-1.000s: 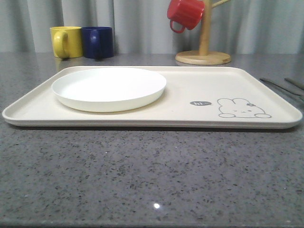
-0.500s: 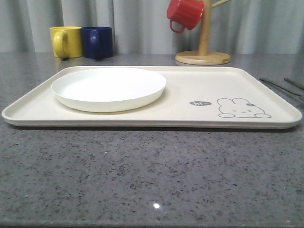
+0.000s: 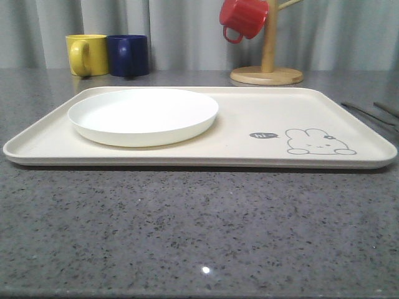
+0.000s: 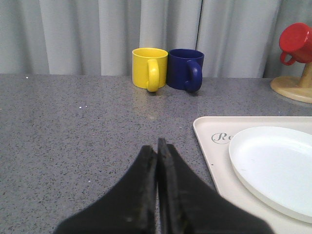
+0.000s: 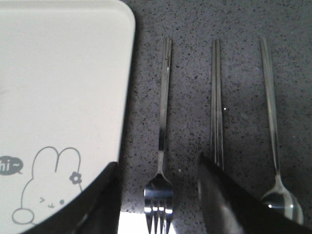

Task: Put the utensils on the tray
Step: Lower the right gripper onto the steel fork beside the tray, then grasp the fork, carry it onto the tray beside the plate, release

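Note:
The utensils lie side by side on the grey table just right of the tray (image 5: 63, 73): a fork (image 5: 163, 112), a pair of chopsticks (image 5: 216, 97) and a spoon (image 5: 270, 112). My right gripper (image 5: 158, 163) hangs open over them, its fingers straddling the fork's head; one finger overlaps the tray corner by the rabbit drawing, the other the chopsticks. In the front view the cream tray (image 3: 262, 106) spans the middle and the utensils (image 3: 368, 114) show as thin lines at its right. My left gripper (image 4: 157, 146) is shut and empty over bare table left of the tray (image 4: 209, 134).
A round white plate (image 3: 143, 115) sits on the tray's left half. A yellow mug (image 3: 87, 55) and a blue mug (image 3: 128, 55) stand at the back left. A wooden mug stand (image 3: 267, 73) with a red mug (image 3: 243, 17) is behind the tray.

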`<state>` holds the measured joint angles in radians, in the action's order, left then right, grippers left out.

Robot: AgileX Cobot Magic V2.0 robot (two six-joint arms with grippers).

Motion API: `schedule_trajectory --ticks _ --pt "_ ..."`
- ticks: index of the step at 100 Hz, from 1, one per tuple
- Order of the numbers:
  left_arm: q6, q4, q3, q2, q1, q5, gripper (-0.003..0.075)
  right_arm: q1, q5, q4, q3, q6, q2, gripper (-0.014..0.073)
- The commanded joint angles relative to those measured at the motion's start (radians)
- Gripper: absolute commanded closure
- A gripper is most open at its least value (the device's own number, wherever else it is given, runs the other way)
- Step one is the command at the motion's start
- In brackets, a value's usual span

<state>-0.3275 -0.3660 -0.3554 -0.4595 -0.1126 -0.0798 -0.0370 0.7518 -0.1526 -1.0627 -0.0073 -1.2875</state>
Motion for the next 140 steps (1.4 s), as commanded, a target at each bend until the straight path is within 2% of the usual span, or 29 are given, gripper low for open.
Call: schedule_trajectory --ticks 1,29,45,102,112,130,140 --pt "0.006 -0.011 -0.029 -0.003 0.004 0.080 0.0738 0.001 -0.035 -0.010 -0.060 -0.014 -0.043 0.0211" --pt "0.006 -0.011 -0.029 -0.003 0.004 0.080 0.0738 -0.017 -0.032 -0.009 -0.077 -0.019 -0.165 0.0211" --pt "0.006 -0.011 -0.029 -0.003 0.004 0.080 0.0738 -0.048 -0.051 -0.003 -0.077 -0.021 -0.195 0.0211" --pt "0.006 -0.011 -0.029 -0.003 0.004 0.080 0.0738 -0.049 -0.061 0.006 -0.077 -0.021 -0.275 0.0217" --pt "0.006 -0.011 -0.029 -0.003 0.004 0.080 0.0738 -0.049 -0.061 0.006 -0.077 -0.021 -0.275 0.0304" --pt "0.006 -0.011 -0.029 -0.003 0.004 0.080 0.0738 -0.049 -0.055 0.006 -0.077 -0.021 -0.275 0.0569" --pt "0.006 -0.011 -0.029 -0.003 0.004 0.080 0.0738 -0.047 -0.052 0.006 -0.081 -0.020 -0.270 0.0606"
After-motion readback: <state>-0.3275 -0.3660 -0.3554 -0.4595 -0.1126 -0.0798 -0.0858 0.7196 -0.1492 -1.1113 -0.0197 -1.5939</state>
